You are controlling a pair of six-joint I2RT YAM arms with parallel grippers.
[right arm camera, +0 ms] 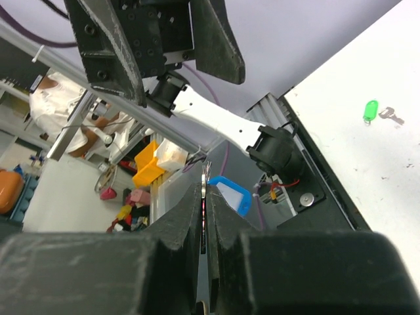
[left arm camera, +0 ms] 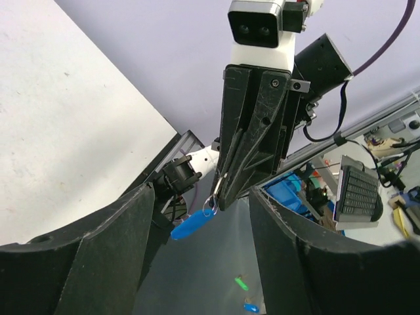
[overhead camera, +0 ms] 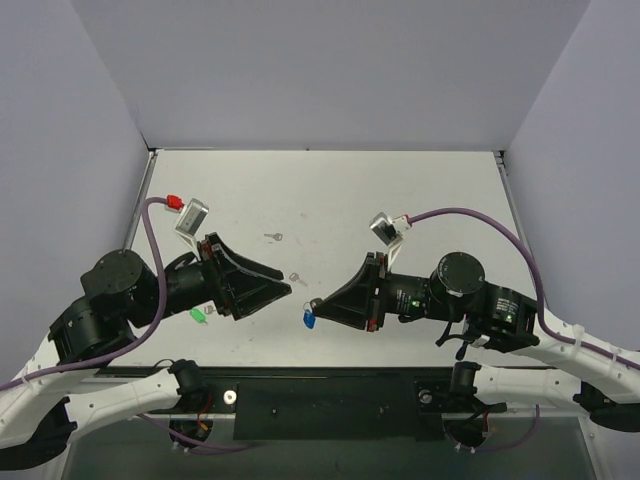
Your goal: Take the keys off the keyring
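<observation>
**Right end effector** (right arm camera: 205, 190): clenched, both fingers pressed flat on a key, whose head sticks out with the thin metal ring of the keyring (left arm camera: 193, 224) through it. The blue tag hangs free below the tips, in the air over the front part of the bench (overhead camera: 420, 190).

**Left end effector** (overhead camera: 270, 297): released, fingers spread wide. It faces the right one tip to tip across a small gap and touches nothing.

**Keys:** one key is still on the ring, held in the right fingertips. Two silver keys lie loose on the bench. The near key (overhead camera: 297, 279) is just beyond the left fingertips, and the far key (overhead camera: 273, 237) is farther back.

**Other items:** a green tag (overhead camera: 198, 314) with its own key lies beside the left arm. Leave it alone.

**Judged step:** bringing the left end effector to the ring.
- Hold the right grip firm so that the key does not turn.
- Advance the left fingers slowly, level with the ring.
- Close on the ring, not on the blue tag.
- The ring looks thin and springy and is likely to twist or slip. Draw along its coil, never straight away from it.
</observation>
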